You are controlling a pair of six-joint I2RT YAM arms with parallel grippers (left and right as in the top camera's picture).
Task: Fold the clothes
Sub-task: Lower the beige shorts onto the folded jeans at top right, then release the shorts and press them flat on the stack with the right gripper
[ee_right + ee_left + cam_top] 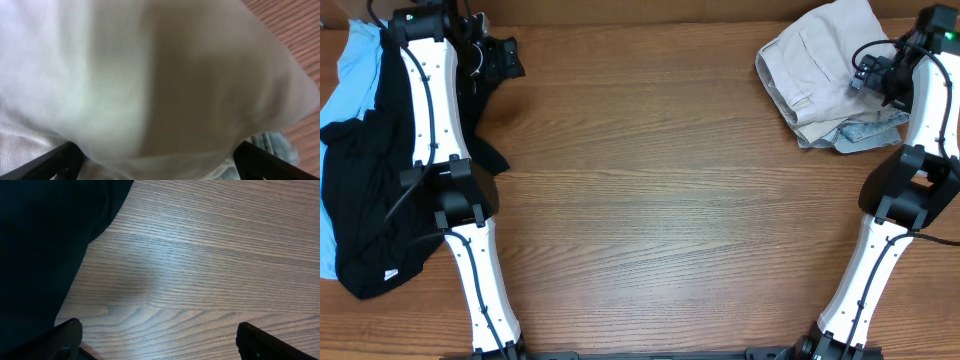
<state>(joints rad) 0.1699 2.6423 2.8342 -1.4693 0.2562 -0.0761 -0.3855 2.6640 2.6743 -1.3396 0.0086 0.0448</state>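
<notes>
Wood-grain table [650, 200] carries beige shorts [815, 65], heaped with their long axis slanting far-right to near-left, under and left of the right pincer [868, 76]. Its fingers [55, 162] spread wide around the cloth without clamping it, and a faded denim piece [865, 132] peeks out nearer. Empty, the left pincer [508, 56] gapes equally wide over bare wood, a black garment [370, 200] stretching near-to-far at its left beside a sky-blue piece [355, 70].

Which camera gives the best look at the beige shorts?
Overhead: it shows the beige shorts nearly whole, crumpled at the far right over a denim piece. The right wrist view shows blurred pale fabric filling most of the frame. The left wrist view shows none of them, just black cloth and table.
</notes>
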